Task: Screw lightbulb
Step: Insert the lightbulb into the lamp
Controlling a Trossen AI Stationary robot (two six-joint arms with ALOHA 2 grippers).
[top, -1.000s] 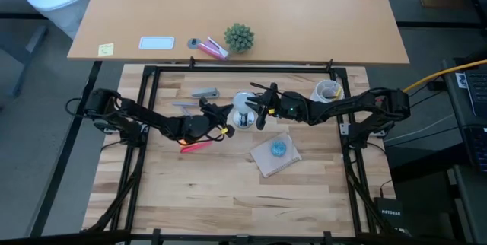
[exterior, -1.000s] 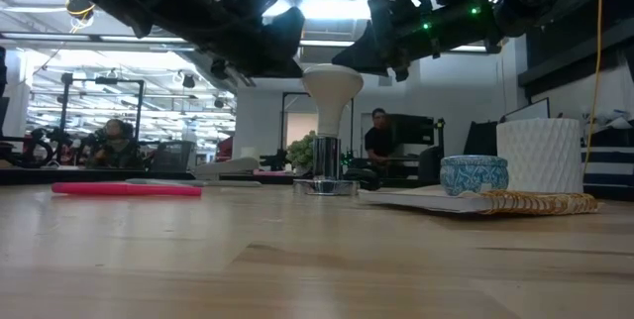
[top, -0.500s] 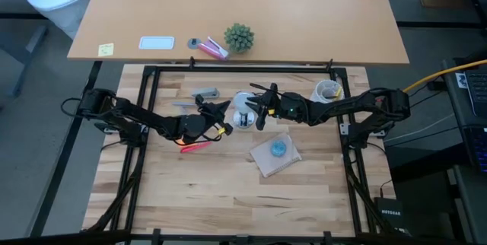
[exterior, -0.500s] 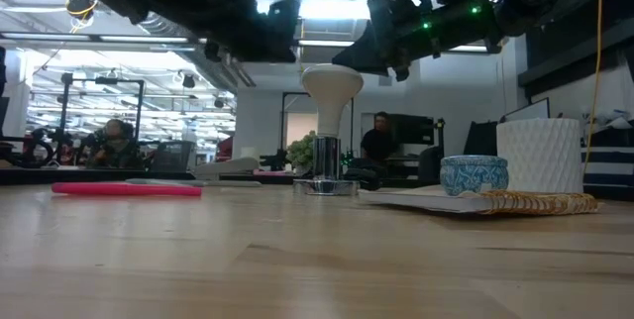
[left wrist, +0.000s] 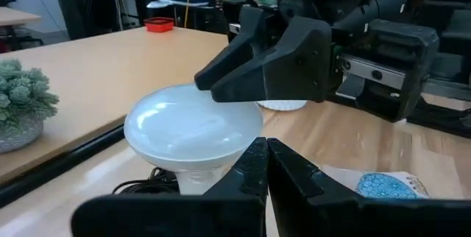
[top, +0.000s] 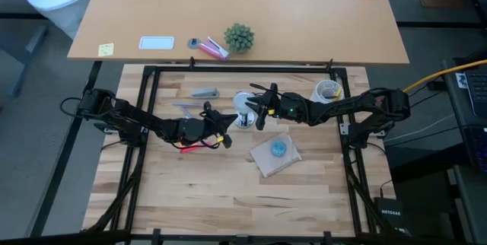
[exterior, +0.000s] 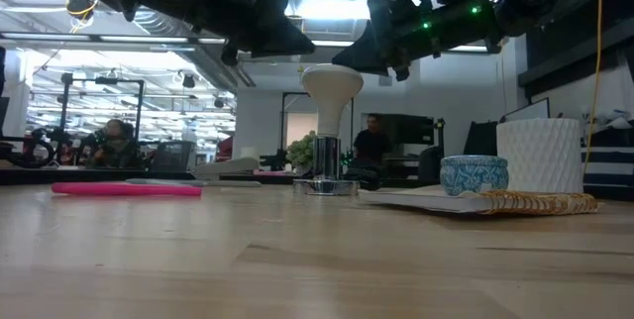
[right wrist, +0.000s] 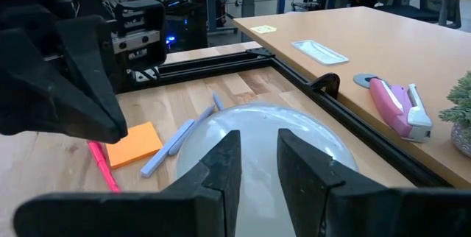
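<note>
Since the earlier frames, the left end effector (top: 221, 129) has drawn back from the lightbulb (exterior: 331, 91) toward the near side, and now sits beside it rather than against it.

From above, the lightbulb (top: 244, 110) is partly covered by the right end effector (top: 255, 110), but most of its pale globe shows, though its screw base cannot be made out there. The low view shows it standing upright in the shiny metal socket (exterior: 326, 173) on the worktop (exterior: 297, 260), dome uppermost, with both arms cut off at the top edge.

In the left wrist view, the left end effector (left wrist: 266, 165) has its fingers pressed together, holding nothing, pointed at the globe (left wrist: 193, 130). The left arm reaches in low from the left edge, nearly level.

The right arm stretches in from the right, its end effector (right wrist: 256, 165) hovering over the dome (right wrist: 257, 130), fingers slightly spread with a narrow gap. Whether they touch the glass cannot be told.

A pink pen (top: 194, 147) lies near the left end effector.
</note>
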